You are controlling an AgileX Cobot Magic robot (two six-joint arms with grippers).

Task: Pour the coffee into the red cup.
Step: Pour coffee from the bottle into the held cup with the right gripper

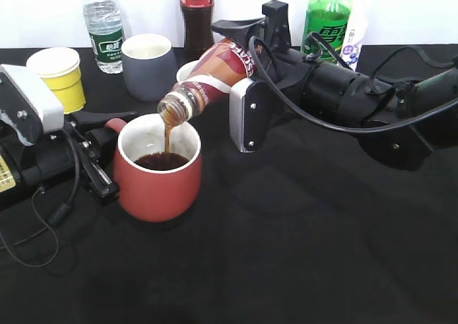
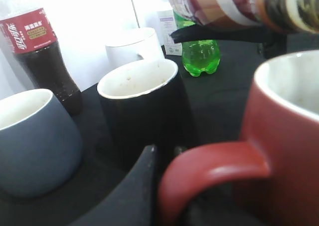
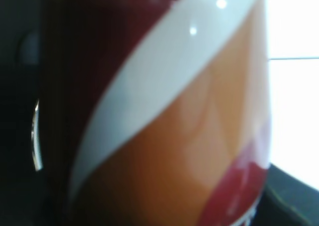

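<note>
Your right gripper (image 1: pixel 240 88) is clamped on the coffee (image 1: pixel 215 74), whose long axis slopes down to the left, mouth just above the red cup (image 1: pixel 159 170), a brown stream falling inside. Your left gripper (image 1: pixel 100 149) grips the cup's handle (image 2: pixel 214 168).

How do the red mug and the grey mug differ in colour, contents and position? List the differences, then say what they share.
The red mug is brownish-red; the grey mug is grey. The red mug holds dark coffee, streaming in from the tilted coffee bottle; the grey mug shows no liquid. The red mug is held up off the table near the front, with the left gripper at its handle; the grey mug stands further back, untouched. Both are upright, rounded and pale inside.
</note>
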